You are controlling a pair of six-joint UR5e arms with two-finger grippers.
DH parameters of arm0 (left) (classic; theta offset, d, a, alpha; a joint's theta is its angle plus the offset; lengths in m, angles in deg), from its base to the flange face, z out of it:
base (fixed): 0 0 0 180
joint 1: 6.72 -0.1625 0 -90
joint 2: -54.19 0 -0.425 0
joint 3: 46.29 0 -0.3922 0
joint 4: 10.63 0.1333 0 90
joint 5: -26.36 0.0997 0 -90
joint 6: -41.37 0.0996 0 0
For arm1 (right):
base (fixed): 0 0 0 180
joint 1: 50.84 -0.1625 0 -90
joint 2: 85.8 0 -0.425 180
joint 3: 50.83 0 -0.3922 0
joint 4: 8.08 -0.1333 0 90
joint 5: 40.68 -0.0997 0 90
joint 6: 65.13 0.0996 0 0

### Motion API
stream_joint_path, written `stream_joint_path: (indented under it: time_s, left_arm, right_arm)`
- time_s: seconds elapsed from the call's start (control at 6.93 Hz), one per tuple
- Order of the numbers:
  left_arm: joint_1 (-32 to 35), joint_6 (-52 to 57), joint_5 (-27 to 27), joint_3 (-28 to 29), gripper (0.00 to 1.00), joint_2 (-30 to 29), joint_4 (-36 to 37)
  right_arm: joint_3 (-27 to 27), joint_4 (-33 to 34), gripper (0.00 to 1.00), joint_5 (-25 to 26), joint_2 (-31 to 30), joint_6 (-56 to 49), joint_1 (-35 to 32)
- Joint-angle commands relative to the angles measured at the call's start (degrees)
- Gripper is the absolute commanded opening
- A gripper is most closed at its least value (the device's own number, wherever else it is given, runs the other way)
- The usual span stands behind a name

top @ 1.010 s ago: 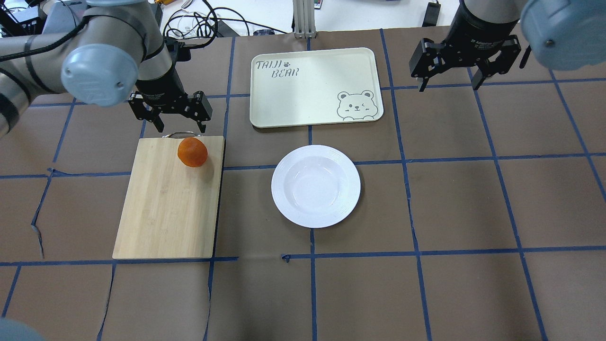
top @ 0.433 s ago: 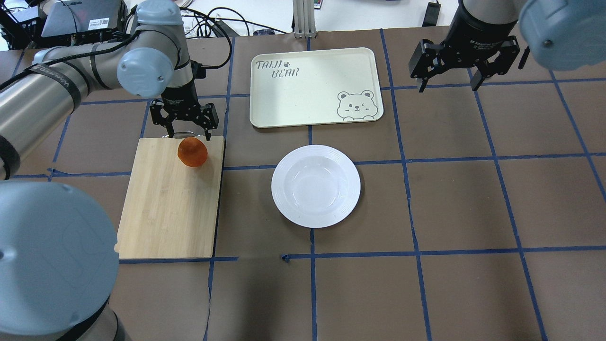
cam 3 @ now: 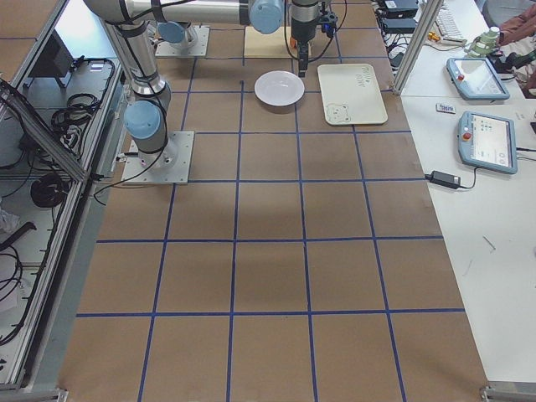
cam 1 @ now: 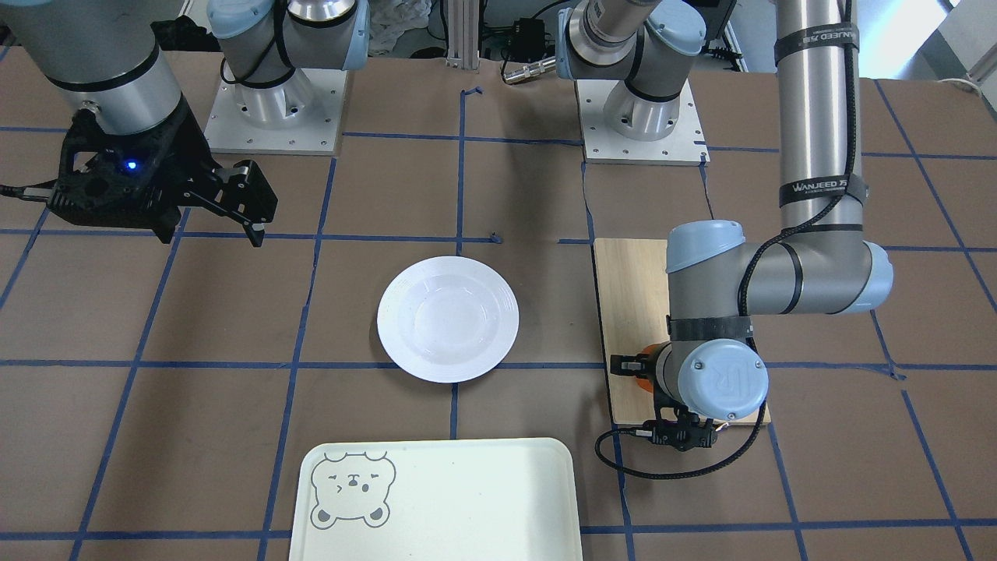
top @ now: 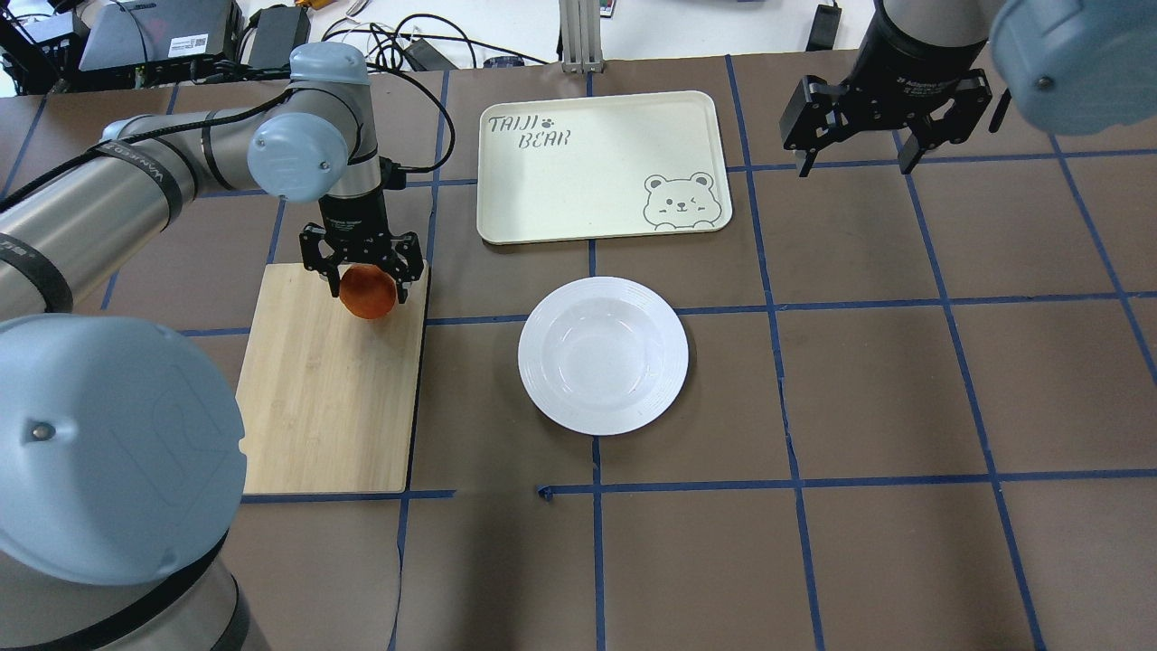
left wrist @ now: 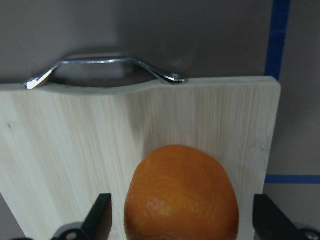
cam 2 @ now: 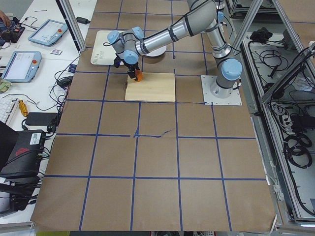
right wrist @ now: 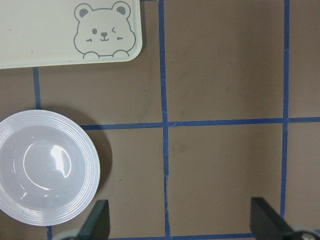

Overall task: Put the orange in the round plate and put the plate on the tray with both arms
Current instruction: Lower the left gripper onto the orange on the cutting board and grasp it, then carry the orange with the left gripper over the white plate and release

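1. Overhead: the left claw (top: 366, 287) is spread around the orange (top: 368, 298), which sits on the cutting board (top: 316, 407). The right claw (top: 854, 163), also spread and holding nothing, hangs just right of the tray (top: 597, 172). The round plate (top: 664, 362) lies on the counter (top: 904, 380) between the two claws.
2. Left wrist: the orange sits between the fingers (left wrist: 100, 217) with bare board showing on each side, and the metal handle (left wrist: 105, 67) is beyond it.
3. Right wrist: the plate lies off the claw's left finger, and the tray's bear corner is farther ahead.
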Motion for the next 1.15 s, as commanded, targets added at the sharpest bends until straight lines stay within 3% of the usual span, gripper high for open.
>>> stream_joint_path:
  time_s: [0.0, 0.29, 0.72, 1.01]
  left_arm:
    - [0.3, -1.1, 0.1, 0.1, 0.00, 1.7, -0.2]
    - [2.2, -4.1, -2.7, -0.5, 0.00, 6.9, -1.3]
    - [18.1, -25.9, -14.7, -0.5, 0.03, 8.0, -0.5]
    - [21.5, -33.3, -24.2, -3.6, 0.03, 5.5, 7.6]
  right_arm:
    - [-1.2, 0.1, 1.00, 0.0, -0.2, 0.3, 0.0]
    - [-1.4, 1.7, 1.00, 0.1, 0.0, 0.4, -0.1]
    - [-1.5, 1.7, 1.00, 0.2, 0.0, 0.4, 0.0]
    - [-1.5, 1.6, 1.00, 0.4, 0.0, 0.1, 0.0]
